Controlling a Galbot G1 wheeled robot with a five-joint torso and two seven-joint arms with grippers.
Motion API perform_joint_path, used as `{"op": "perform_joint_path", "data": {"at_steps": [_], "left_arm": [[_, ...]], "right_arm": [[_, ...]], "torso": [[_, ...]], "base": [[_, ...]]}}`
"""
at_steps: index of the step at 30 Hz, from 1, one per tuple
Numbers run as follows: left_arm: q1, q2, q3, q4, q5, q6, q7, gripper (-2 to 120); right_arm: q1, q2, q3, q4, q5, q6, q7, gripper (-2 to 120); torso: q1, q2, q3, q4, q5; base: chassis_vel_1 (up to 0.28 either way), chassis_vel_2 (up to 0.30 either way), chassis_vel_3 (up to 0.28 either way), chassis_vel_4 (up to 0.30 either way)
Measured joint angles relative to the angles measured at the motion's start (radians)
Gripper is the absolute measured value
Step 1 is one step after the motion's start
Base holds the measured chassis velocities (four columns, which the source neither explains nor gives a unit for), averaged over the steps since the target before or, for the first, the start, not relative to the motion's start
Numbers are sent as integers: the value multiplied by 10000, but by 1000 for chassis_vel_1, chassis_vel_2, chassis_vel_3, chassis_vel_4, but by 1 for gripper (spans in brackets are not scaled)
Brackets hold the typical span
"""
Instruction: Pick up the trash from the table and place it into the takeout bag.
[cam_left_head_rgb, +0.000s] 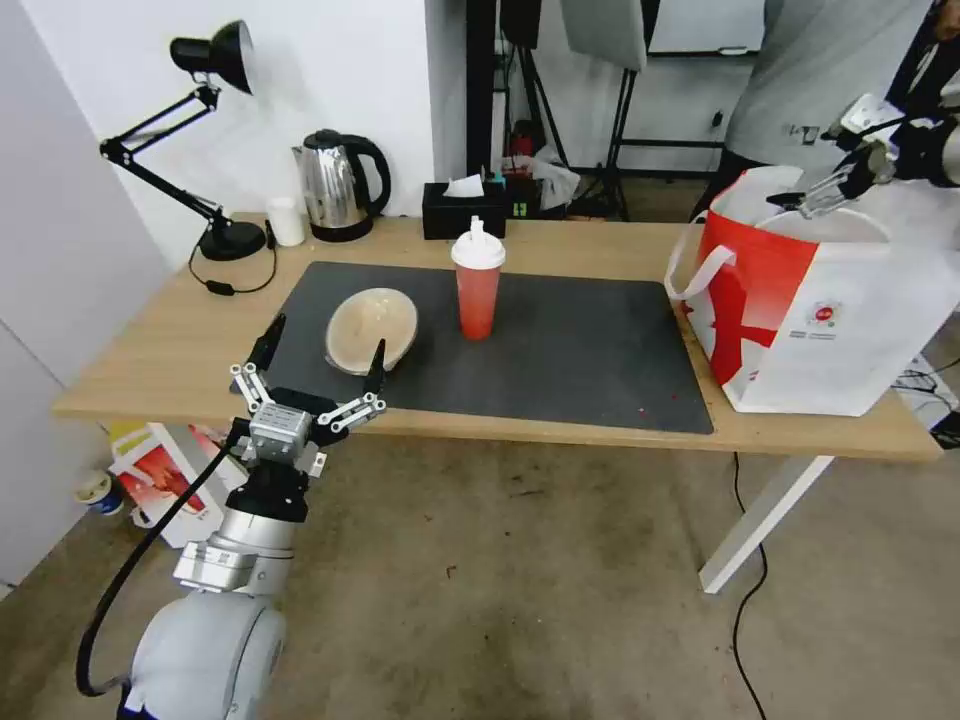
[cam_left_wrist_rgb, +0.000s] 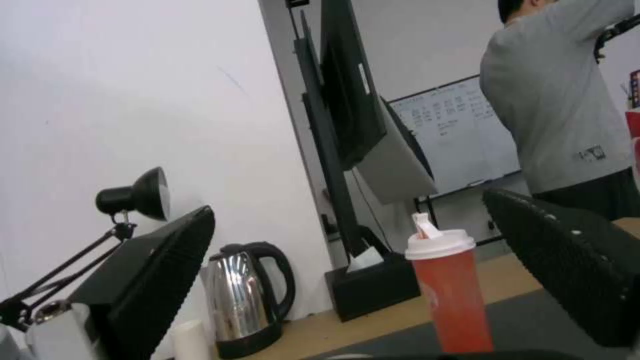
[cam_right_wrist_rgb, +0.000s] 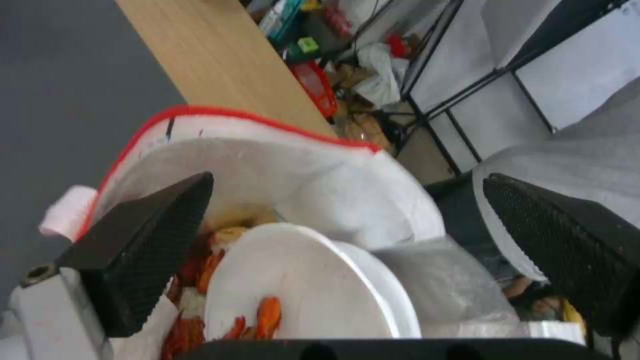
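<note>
Head view: a long light-wood table (cam_left_head_rgb: 600, 250) carries a dark grey mat (cam_left_head_rgb: 560, 340). At the table's right end stands the takeout bag (cam_left_head_rgb: 820, 320), white with a broad red pattern, its mouth open upward to receive things. The right gripper (cam_left_head_rgb: 815, 195) hangs over that mouth, jaws spread wide and holding nothing. Seen from the right wrist, the large white bowl (cam_right_wrist_rgb: 300, 280) lies tilted inside the bag with red food scraps beside it, so that piece of trash appears to be already delivered.

Two pieces remain on the mat. The beige oval bowl (cam_left_head_rgb: 372, 328) sits near the front left, tipped slightly on its side. The red drink cup (cam_left_head_rgb: 478, 285) with its white domed lid stands upright just beside it, nearer the middle. The left gripper (cam_left_head_rgb: 322, 352) hovers at the table's front edge, jaws open and well above the bowl's near rim, not lined up to grasp it. A steel kettle (cam_left_head_rgb: 340, 185) stands at the back, left alone.
</note>
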Motion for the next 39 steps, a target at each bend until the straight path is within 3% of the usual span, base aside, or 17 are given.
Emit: {"op": "perform_joint_path", "data": {"at_steps": [7, 13, 20, 29, 32, 39], "left_arm": [[-56, 5, 1, -1, -11, 0, 0, 100], [-80, -36, -25, 66, -32, -21, 0, 100], [-105, -107, -46, 97, -56, -27, -4, 100], [-137, -191, 8, 167, -19, -7, -8, 100], [-164, -212, 24, 204, -9, -2, -8, 100], [-300, -511, 115, 462, 78, 2, -13, 100]], "right_arm": [[632, 9, -540, 631, 680, -339, 328, 100], [115, 2, -178, 2282, 3103, -970, 2071, 100], [-2397, 194, 2526, 4515, 4941, -1394, 3850, 100], [-5855, 301, 5467, 6075, 5516, -1349, 4721, 100], [-6520, 229, 5850, 6435, 5601, -1107, 4937, 100], [-8864, 634, 6892, 7576, 5407, 424, 6940, 100]], "torso": [[0, 0, 0, 0, 1], [-1, 0, 0, 2, 0], [-1, 0, 0, 1, -3], [0, -2, 0, -1, 4], [-1, -1, -1, 0, 0], [0, -1, -1, -1, -1]], "base": [[0, 0, 0, 0], [0, 0, 0, 0], [0, 0, 0, 0], [0, 0, 0, 0], [0, 0, 0, 0], [0, 0, 0, 0]]}}
